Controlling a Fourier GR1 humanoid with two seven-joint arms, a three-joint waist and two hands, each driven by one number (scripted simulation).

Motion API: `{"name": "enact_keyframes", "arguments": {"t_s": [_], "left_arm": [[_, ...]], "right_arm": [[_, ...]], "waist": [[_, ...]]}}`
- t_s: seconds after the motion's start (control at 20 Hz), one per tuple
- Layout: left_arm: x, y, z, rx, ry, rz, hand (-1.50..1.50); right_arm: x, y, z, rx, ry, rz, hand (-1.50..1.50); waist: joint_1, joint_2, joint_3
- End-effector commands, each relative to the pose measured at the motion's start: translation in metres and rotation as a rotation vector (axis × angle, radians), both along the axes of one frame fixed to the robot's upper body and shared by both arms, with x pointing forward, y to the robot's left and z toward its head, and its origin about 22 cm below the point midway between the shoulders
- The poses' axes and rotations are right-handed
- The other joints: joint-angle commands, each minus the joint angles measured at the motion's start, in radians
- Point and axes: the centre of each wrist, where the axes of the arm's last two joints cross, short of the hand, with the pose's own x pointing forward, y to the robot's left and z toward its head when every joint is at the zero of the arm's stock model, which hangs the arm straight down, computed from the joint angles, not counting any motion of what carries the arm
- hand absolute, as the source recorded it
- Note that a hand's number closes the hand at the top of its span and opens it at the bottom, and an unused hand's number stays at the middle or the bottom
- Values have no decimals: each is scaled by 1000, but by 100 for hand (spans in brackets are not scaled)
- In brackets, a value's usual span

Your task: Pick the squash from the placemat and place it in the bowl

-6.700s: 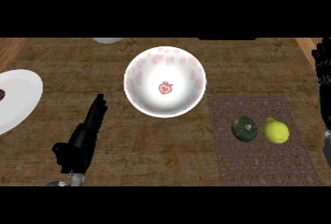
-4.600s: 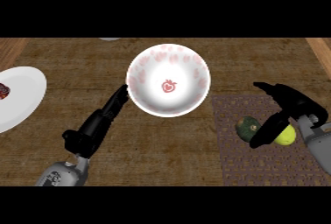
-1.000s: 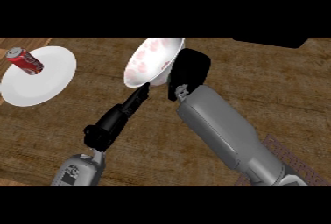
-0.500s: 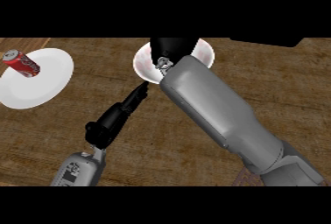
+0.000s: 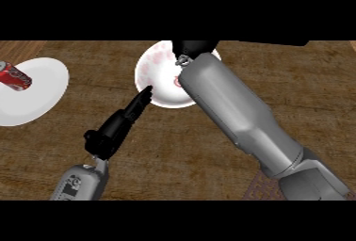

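Note:
The white bowl [image 5: 158,77] with pink marks stands at the top middle of the counter. My right forearm [image 5: 236,113] crosses it from the lower right and covers its right half. My right hand [image 5: 195,47] is over the bowl's far side, partly cut off at the top of the view. The squash shows nowhere; whether the right hand has it cannot be told. My left hand [image 5: 115,129] is open, with straight fingers [image 5: 144,94] pointing up at the bowl's near left rim. A corner of the placemat [image 5: 259,189] peeks out under the right arm at the lower right.
A white plate [image 5: 31,94] lies at the left edge with a red can [image 5: 14,76] standing upright on it. Bare wooden counter [image 5: 173,150] stretches between the two arms and to the right of the bowl.
My right hand has moved slightly to the right, and the forearm now covers less of the bowl. The left hand has hardly moved.

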Motion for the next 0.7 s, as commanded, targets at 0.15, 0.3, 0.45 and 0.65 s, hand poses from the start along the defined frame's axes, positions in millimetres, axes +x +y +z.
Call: {"name": "enact_keyframes", "arguments": {"t_s": [0.15, 0.3, 0.45, 0.65], "left_arm": [[0, 1, 0, 1, 16, 33, 0], [-2, 2, -1, -2, 5, 35, 0], [-11, -2, -8, -15, 19, 24, 0], [-8, 6, -1, 1, 9, 25, 0]], "right_arm": [[9, -4, -22, 20, -75, -261, 150], [17, -23, -47, 69, 62, -320, 150], [23, -40, -48, 267, 224, -332, 150], [25, -53, -54, 473, 237, -287, -150]], "waist": [[-42, -6, 2], [-33, 3, 3], [-35, -2, 4], [-34, -3, 5]]}}
